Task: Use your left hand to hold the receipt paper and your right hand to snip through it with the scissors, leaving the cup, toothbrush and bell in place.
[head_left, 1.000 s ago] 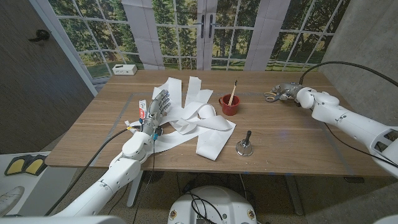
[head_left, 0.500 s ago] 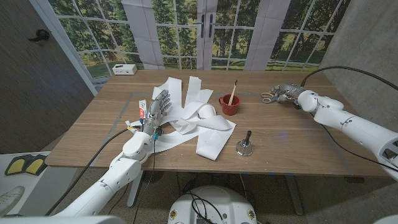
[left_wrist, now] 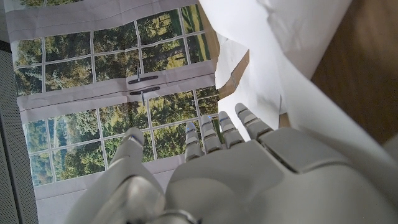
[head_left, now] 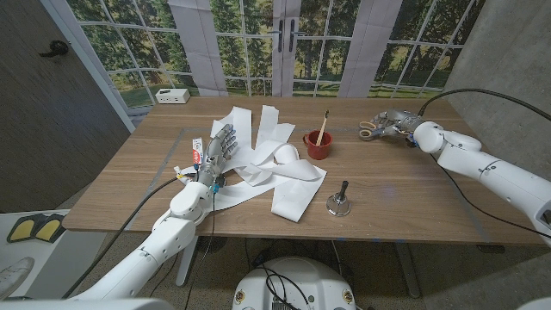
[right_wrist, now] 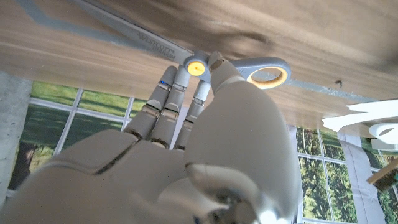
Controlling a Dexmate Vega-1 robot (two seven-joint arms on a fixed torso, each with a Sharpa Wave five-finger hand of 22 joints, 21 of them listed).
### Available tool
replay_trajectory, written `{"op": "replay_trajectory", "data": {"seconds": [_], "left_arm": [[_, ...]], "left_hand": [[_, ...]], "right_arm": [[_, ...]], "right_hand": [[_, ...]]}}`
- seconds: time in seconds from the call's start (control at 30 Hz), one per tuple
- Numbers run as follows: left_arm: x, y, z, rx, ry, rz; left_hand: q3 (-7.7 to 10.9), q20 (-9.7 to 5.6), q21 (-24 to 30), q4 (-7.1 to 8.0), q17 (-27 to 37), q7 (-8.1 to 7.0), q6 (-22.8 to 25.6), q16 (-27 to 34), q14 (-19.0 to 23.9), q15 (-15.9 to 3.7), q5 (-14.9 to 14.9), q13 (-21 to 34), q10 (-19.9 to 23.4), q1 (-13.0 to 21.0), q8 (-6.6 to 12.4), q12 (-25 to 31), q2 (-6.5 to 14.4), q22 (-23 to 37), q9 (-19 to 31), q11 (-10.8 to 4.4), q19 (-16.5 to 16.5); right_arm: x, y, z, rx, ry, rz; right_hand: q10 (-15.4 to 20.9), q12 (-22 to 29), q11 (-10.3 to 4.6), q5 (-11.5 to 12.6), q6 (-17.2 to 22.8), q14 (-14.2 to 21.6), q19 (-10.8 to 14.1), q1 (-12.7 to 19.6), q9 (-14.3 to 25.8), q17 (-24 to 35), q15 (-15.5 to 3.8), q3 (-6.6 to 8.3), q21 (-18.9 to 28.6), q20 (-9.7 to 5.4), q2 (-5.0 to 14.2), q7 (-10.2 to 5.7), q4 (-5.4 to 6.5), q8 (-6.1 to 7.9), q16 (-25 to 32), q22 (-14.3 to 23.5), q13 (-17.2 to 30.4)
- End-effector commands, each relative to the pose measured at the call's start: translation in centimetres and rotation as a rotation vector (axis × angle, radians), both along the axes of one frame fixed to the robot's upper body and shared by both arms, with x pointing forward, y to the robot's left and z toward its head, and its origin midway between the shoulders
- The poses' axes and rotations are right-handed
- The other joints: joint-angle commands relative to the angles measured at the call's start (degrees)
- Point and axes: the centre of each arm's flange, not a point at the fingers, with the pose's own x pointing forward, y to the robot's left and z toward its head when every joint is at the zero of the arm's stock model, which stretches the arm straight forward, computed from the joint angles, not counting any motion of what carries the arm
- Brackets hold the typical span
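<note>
Long white strips of receipt paper [head_left: 277, 169] lie crumpled across the table's middle. My left hand [head_left: 217, 148] lies over their left end with fingers stretched out and holds nothing; the paper [left_wrist: 292, 56] spreads past its fingertips. The grey-handled scissors [head_left: 369, 130] are just above the wood at the far right. My right hand [head_left: 397, 123] holds them. Its fingertips [right_wrist: 186, 73] and thumb touch the scissors [right_wrist: 261, 70] around the yellow pivot. A red cup [head_left: 317, 145] holds the toothbrush [head_left: 324, 127]. The small bell [head_left: 338, 203] stands near the front edge.
A red and white tube [head_left: 196, 151] lies just left of my left hand. A small white box [head_left: 173, 96] sits at the far left corner. Bare wood stretches between the cup and the scissors and along the right front of the table [head_left: 413, 198].
The scissors have been lifted a little in my right hand, whose wrist has shifted slightly. My left hand and the paper have stayed put.
</note>
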Motion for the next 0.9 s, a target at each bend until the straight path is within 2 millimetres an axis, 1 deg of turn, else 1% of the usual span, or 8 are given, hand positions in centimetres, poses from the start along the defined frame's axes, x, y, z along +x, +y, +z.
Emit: {"op": "replay_trajectory", "data": {"seconds": [0.03,0.33,0.57,0.9], "left_arm": [[0.3,0.1,0.1,-0.005,-0.008,-0.008],[0.0,0.2,0.3,-0.003,-0.019,-0.009],[-0.1,0.0,0.3,0.001,-0.020,-0.013],[-0.4,0.1,0.6,0.000,-0.028,-0.016]], "left_hand": [[-0.27,-0.13,0.0,0.11,0.1,-0.03,0.4,0.2,0.6,-3.27,0.2,0.1,0.6,-0.5,0.08,-0.1,0.3,0.2,0.2,-0.05,0.6],[-0.27,-0.13,-0.1,0.10,0.1,-0.07,0.4,0.1,0.7,-3.23,0.2,0.1,0.6,-0.5,0.08,-0.1,0.3,0.2,0.2,-0.05,0.5],[-0.27,-0.12,-0.1,0.09,0.1,-0.04,0.4,0.1,0.7,-3.21,0.2,0.1,0.7,-0.5,0.04,-0.2,0.4,0.2,0.2,-0.10,0.5],[-0.29,-0.10,-0.1,0.06,0.1,-0.01,0.5,0.1,0.8,-3.17,0.2,0.1,0.8,-0.6,0.09,-0.1,0.3,0.2,0.2,-0.08,0.6]], "right_arm": [[-2.0,0.0,2.4,0.018,-0.067,0.010],[-3.2,0.1,3.6,0.009,-0.098,0.015],[-4.2,-0.2,4.7,-0.003,-0.117,0.008],[-6.2,0.2,6.7,-0.006,-0.169,0.028]], "right_hand": [[5.8,0.3,-6.21,0.3,0.2,4.3,-0.3,0.3,0.3,6.2,-13.41,0.42,0.4,-3.22,0.70,0.58,0.14,-0.17,-0.2,0.1,1.8],[5.3,0.4,-6.11,0.5,-0.1,4.4,-0.5,0.2,0.2,6.5,-13.41,0.46,0.7,-3.23,0.70,0.77,0.16,-0.53,-0.4,0.0,2.0],[5.3,0.6,-6.10,0.6,-0.1,4.5,-0.5,0.2,0.2,6.7,-13.41,0.52,1.0,-2.95,0.68,0.83,0.14,-0.74,-0.7,0.0,2.3],[4.7,0.9,-6.03,0.9,-0.9,4.5,-0.8,0.3,0.2,7.2,-13.41,0.66,1.5,-2.96,0.67,0.87,0.08,-1.34,-1.1,-0.1,2.9]]}}
